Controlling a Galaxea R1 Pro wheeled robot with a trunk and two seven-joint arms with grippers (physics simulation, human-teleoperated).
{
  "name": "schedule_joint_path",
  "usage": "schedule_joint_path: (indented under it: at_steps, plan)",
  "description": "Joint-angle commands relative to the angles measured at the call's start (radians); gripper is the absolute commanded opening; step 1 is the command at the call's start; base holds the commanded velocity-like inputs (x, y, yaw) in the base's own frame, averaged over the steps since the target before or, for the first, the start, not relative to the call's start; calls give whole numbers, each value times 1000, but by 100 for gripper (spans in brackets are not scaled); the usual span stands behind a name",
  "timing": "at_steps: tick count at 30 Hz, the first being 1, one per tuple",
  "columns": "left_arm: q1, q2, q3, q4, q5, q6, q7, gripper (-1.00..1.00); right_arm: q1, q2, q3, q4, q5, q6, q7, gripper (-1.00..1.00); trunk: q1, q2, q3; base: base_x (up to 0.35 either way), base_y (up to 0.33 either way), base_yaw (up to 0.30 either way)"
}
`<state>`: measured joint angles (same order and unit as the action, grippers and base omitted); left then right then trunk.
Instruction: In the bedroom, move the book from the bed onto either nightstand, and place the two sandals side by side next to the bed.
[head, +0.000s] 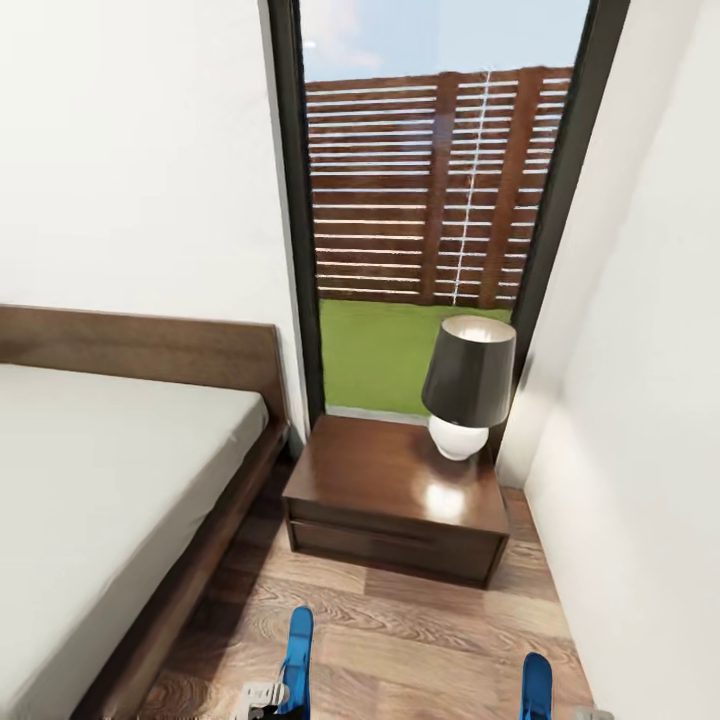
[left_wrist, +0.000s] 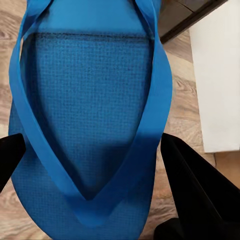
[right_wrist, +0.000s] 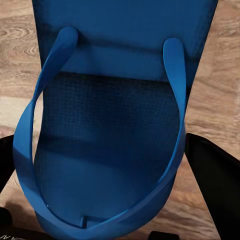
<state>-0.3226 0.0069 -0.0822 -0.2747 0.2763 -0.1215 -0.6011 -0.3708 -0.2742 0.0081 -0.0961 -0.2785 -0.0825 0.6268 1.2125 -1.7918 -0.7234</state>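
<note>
The bedroom's white walls (head: 120, 150) frame a tall dark-framed window (head: 440, 200) at twelve o'clock, with a slatted wooden fence and grass outside. The bed (head: 100, 480) — dark-brown frame and headboard, bare pale-grey mattress — lies at nine o'clock over the wood-plank floor (head: 400, 640). At centre stands the nightstand (head: 395, 500), a black-shaded lamp with a white base (head: 468, 385) on its top toward two o'clock. At six o'clock, two blue sandals rise edge-on: the left sandal (head: 298, 650) is pinched between the left gripper's (left_wrist: 92, 155) black fingers (left_wrist: 200, 190), the right sandal (head: 537, 688) clamped likewise in the right gripper (right_wrist: 100, 165) — both off the floor.
</note>
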Motion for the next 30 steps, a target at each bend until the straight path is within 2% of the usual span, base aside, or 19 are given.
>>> schedule_joint_path:
  at_steps: [1,12,30]
  plan:
    - [-1,1,-8,1,8,-6,0,-100,0,0,1,1,-4,-3,4,-100,0,0,-1,0,-121,283]
    - [-1,-4,-8,1,8,-6,0,-100,0,0,1,1,-4,-2,3,-100,0,0,-1,0,-240,283]
    - [-1,-4,-8,2,8,-6,0,-100,0,1,1,1,-4,-3,2,-100,0,0,-1,0,-15,283]
